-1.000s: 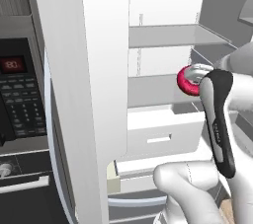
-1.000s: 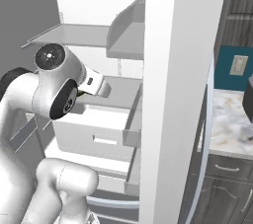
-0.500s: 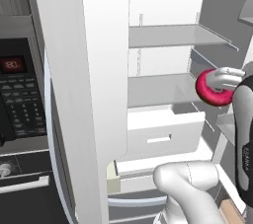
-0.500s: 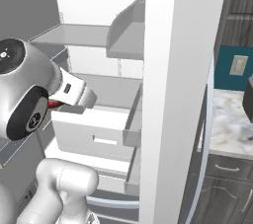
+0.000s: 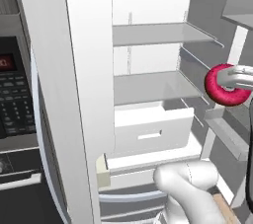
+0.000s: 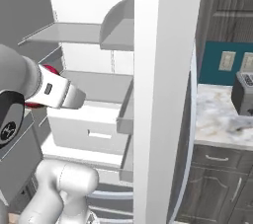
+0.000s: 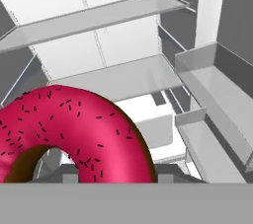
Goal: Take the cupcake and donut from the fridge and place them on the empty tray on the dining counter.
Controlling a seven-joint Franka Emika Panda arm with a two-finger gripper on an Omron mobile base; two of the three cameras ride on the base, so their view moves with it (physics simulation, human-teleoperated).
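The claw [image 5: 232, 81] is closed partway on the glossy red-pink ring donut [image 5: 223, 86] with dark sprinkles, holding it in the air in front of the open white fridge [image 5: 148, 70], off its right side and clear of every shelf. No writing can be read anywhere. The two grey glass shelves [image 5: 158, 33] and the pulled-out white drawer [image 5: 150, 129] lie bare. Right of the fridge door a marble counter [image 6: 222, 119] carries a grey toaster [image 6: 244, 92].
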